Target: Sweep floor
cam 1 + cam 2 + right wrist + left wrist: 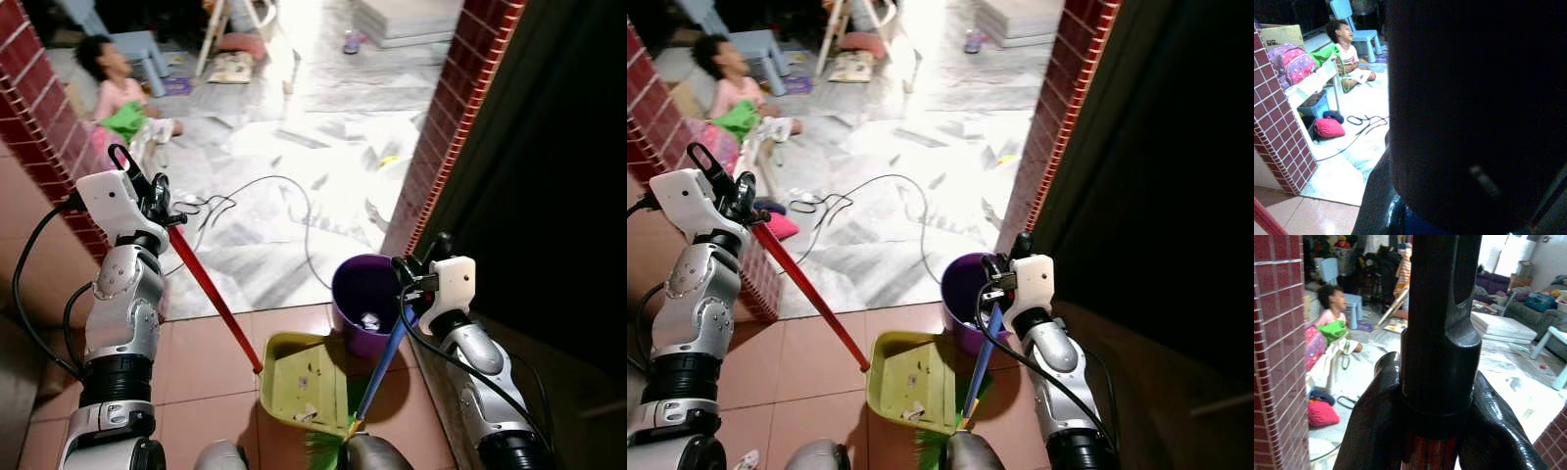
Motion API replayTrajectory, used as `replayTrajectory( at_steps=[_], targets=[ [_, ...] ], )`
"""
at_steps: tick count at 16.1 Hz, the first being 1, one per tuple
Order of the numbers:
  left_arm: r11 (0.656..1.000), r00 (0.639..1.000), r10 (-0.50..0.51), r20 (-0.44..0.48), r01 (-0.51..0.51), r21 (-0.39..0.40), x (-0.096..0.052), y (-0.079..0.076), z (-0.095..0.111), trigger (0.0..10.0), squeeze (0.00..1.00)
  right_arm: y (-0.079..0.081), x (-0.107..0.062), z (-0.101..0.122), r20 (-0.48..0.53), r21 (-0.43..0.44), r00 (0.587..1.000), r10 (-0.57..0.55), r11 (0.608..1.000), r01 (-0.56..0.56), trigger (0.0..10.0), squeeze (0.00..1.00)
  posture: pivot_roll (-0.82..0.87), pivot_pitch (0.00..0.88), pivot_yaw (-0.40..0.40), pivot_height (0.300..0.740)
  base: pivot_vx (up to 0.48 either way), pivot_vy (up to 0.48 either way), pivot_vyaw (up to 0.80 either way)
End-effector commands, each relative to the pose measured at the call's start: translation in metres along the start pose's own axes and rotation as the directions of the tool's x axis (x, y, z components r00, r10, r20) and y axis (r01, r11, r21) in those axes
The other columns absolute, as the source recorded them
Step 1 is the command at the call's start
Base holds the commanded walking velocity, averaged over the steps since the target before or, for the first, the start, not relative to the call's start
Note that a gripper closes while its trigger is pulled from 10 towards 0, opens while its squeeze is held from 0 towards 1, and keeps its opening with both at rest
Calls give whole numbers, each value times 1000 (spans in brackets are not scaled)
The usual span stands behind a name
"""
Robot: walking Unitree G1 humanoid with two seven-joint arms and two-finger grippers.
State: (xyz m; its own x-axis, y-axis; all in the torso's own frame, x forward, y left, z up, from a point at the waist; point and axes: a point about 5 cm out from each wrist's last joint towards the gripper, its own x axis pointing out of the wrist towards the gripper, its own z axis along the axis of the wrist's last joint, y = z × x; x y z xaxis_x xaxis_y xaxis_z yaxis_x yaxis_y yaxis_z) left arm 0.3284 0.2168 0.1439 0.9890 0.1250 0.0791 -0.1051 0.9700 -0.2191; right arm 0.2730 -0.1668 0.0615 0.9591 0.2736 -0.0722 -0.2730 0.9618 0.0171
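My left gripper [157,201] is shut on the red handle [211,294] of a yellow-green dustpan [299,382] that rests on the terracotta tiles before me. A few scraps of litter lie in the pan. My right gripper [409,279] is shut on the blue handle [387,357] of a broom whose green bristles [323,448] touch the floor at the pan's near edge. In the left wrist view the handle's black end cap [1440,333] sits between the fingers [1376,421].
A purple bin [364,299] stands just behind the dustpan, beside a red brick pillar [446,127]. Another brick pillar [44,127] rises at left. A black cable [265,211] loops over the marble floor. A person [118,88] sits at far left near a pink cushion [779,227].
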Motion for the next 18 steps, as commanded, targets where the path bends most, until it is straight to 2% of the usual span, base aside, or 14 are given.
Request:
replayTrajectory(
  at_steps=[1, 8, 16, 18],
  targets=[
    [1000, 998, 7, 63, -6, -19, 2, 0, 16, 10000, 0, -2, -4, -9, -48, 14, 999, -21, 1000, 22, 10000, 0, -85, 0, 39, 740, 0, 0, 0],
    [999, 999, -20, 49, 21, -35, 4, -10, 16, 10000, 0, -3, -2, -8, -53, 13, 998, -23, 1000, 24, 10000, 0, -95, 0, 32, 740, 0, 453, 0],
    [999, 999, -26, 19, 26, -28, 4, -14, 10, 10000, 0, -2, 1, -6, -53, 0, 999, -8, 1000, 8, 10000, 0, -97, 0, 20, 740, 0, 470, -711],
    [999, 998, -40, 38, 41, -15, 3, -17, 12, 10000, 0, -1, 3, -5, -51, -2, 999, -4, 1000, 4, 10000, 0, -96, 0, 20, 740, 0, 0, -469]
  ],
)
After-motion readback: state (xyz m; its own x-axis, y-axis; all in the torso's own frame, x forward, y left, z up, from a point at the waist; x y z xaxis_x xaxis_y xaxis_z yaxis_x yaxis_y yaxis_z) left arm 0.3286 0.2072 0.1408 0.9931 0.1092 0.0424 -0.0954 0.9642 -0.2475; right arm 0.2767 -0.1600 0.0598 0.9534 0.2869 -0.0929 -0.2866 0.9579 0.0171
